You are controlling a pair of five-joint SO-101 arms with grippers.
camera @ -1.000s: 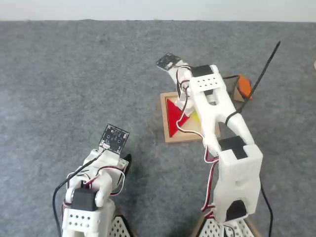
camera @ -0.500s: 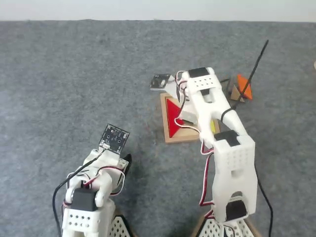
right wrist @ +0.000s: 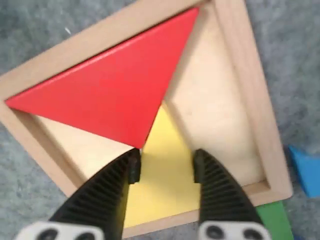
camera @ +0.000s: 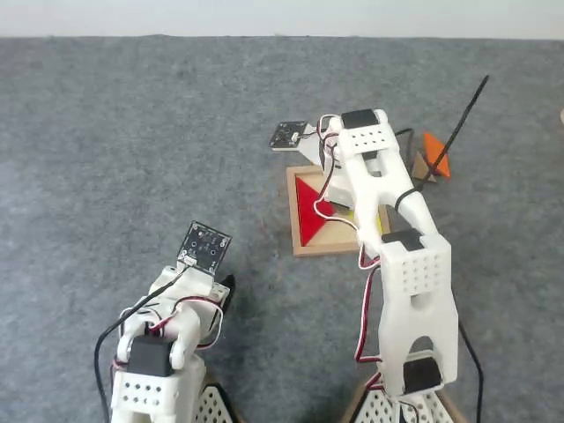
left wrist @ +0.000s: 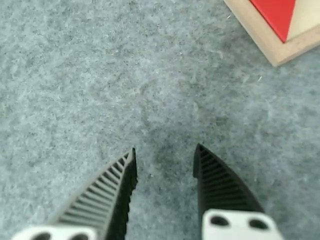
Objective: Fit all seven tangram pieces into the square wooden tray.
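The square wooden tray [right wrist: 250, 75] holds a large red triangle [right wrist: 110, 95] against one side and a yellow triangle [right wrist: 162, 185] beside it. My right gripper [right wrist: 164, 160] is lowered and closing on the yellow triangle, one finger on each side of its tip. In the high view the right arm [camera: 374, 167] covers much of the tray [camera: 297, 247], with the red triangle [camera: 308, 207] showing. My left gripper [left wrist: 165, 157] is open and empty above bare carpet, a short way from the tray's corner [left wrist: 272, 47].
A blue piece [right wrist: 304, 165] and a green piece [right wrist: 274, 222] lie on the carpet just outside the tray. An orange piece [camera: 436, 154] and a brown piece [camera: 420, 165] sit past the tray's far right corner. Grey carpet stretches wide to the left.
The right arm turned its gripper and lowered over the tray, its wrist now covering the tray's middle. The left arm has stayed still.
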